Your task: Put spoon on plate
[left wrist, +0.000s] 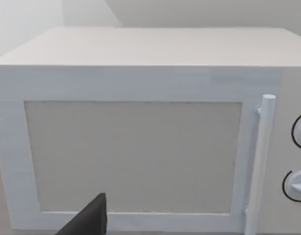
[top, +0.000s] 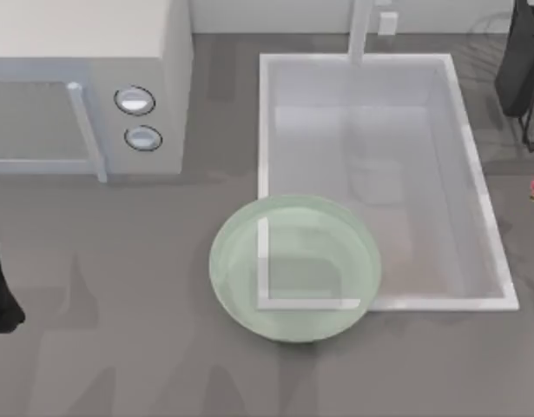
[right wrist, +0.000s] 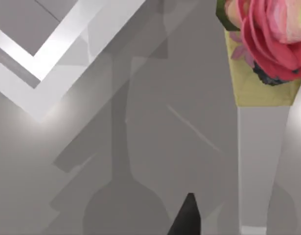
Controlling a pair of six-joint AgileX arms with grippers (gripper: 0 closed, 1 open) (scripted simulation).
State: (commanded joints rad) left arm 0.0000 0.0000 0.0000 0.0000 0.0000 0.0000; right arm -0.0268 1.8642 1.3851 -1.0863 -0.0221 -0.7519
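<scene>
Open grey table (top: 119, 347) lies near and left; microwave (top: 84, 87) far left and sink (top: 371, 174) block beyond the plate (top: 293, 265).

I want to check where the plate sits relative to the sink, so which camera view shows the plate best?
The top view: the whole pale green plate is seen from above, overlapping the near left corner of the white sink. The left wrist view faces the microwave instead, and the right wrist view looks at the table, a sink corner and a pink flower.
</scene>
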